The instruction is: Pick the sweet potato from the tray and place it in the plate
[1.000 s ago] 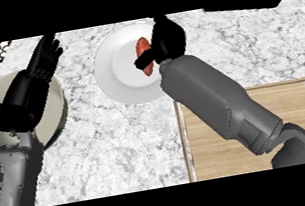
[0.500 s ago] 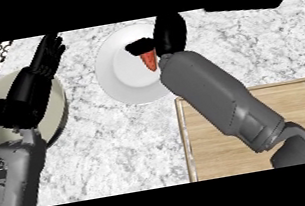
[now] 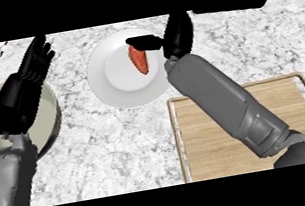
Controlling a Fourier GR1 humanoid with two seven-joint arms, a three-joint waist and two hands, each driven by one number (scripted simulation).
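Wooden tray (image 3: 217, 155) filled the lower right of the frame, the right forearm crossing it. Higher, at centre, the white plate (image 3: 119, 87) held the orange sweet potato (image 3: 138, 60). Just beside it, the right hand (image 3: 174, 38) had fingers apart, off the potato. At upper left, the left hand (image 3: 34, 69) rested, fingers straight.

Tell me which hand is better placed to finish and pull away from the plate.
The right hand. It is over the white plate, beside the sweet potato lying there. The left hand rests open at the view's left, away from the plate.
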